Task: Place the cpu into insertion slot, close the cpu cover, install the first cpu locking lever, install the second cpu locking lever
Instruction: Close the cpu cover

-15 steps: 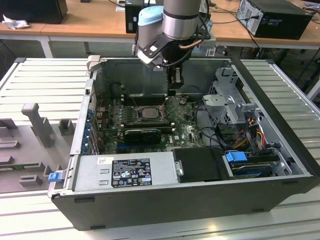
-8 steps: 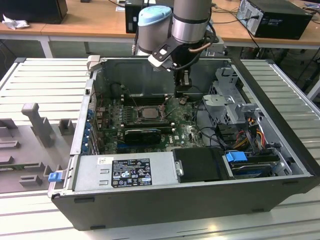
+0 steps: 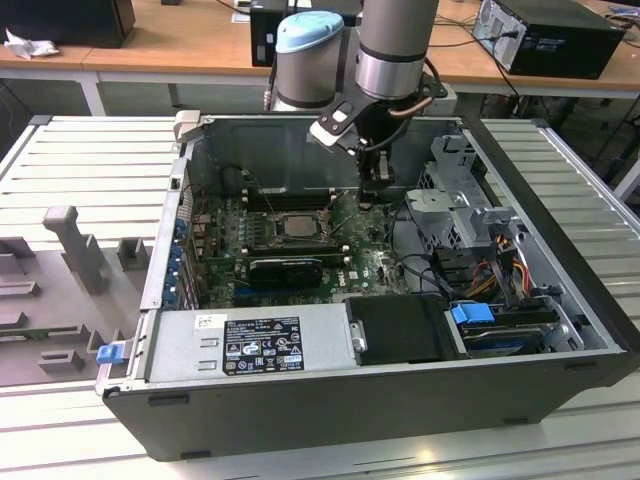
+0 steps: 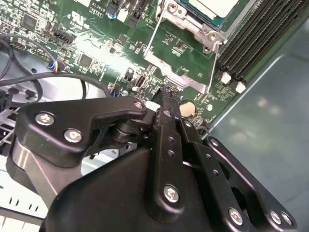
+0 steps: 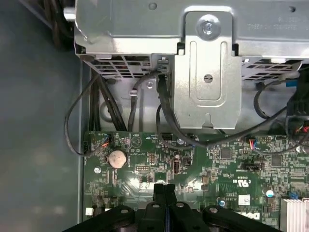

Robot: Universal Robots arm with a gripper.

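Your claw (image 4: pixel 166 100), pressed together and empty, hangs over the green board (image 5: pixel 227 169); the cpu (image 3: pixel 296 224), seated in its insertion slot (image 3: pixel 265 226), lies toward the exterior view's left.

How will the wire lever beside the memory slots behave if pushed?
The lever looks like a thin bare wire rod, so it is probably springy rather than stiff. Its shiny round metal may slide off the tool's narrow tips. It is likely very light.

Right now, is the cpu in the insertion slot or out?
In: the cpu lies flat within the silvery rim of the insertion slot on the green motherboard.
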